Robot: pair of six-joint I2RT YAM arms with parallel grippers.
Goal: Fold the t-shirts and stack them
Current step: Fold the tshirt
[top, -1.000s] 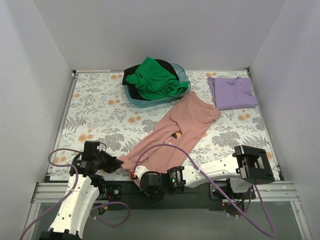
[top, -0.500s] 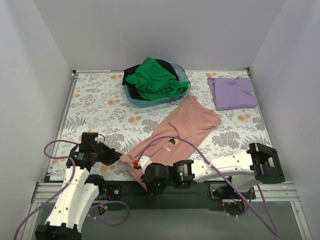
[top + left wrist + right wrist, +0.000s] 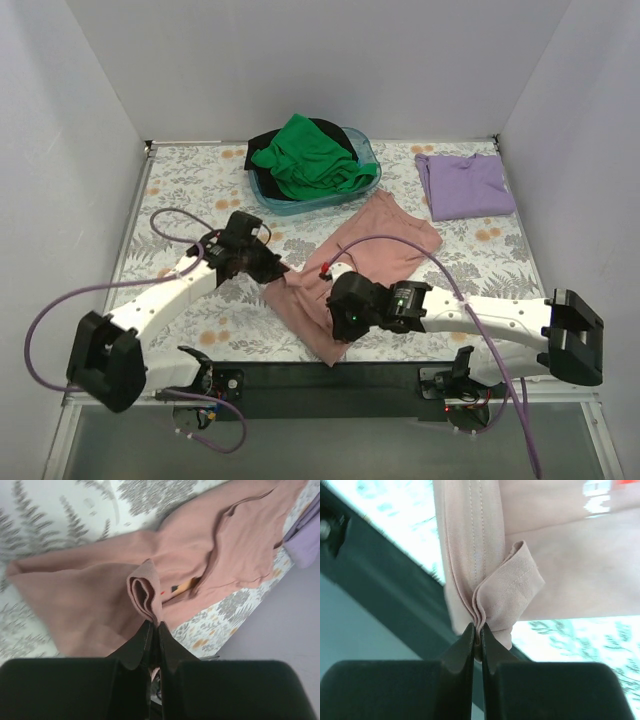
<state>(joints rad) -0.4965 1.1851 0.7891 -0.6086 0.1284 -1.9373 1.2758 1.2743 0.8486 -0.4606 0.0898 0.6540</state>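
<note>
Basin point(image 3: 264, 193) holds green tee point(image 3: 310, 158), black tee point(image 3: 262, 146); left end effector point(image 3: 154, 626), right end effector point(image 3: 478, 630) pinch pink tee point(image 3: 390, 236).

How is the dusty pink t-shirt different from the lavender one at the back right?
The dusty pink cotton t-shirt lies rumpled and diagonal mid-table; the lavender cotton t-shirt sits neatly folded at the far right. Both the left hand and right hand pinch the pink one; nothing touches the lavender one. The pink shows a small graphic; the lavender looks plain. Both lie on the floral cloth.
</note>
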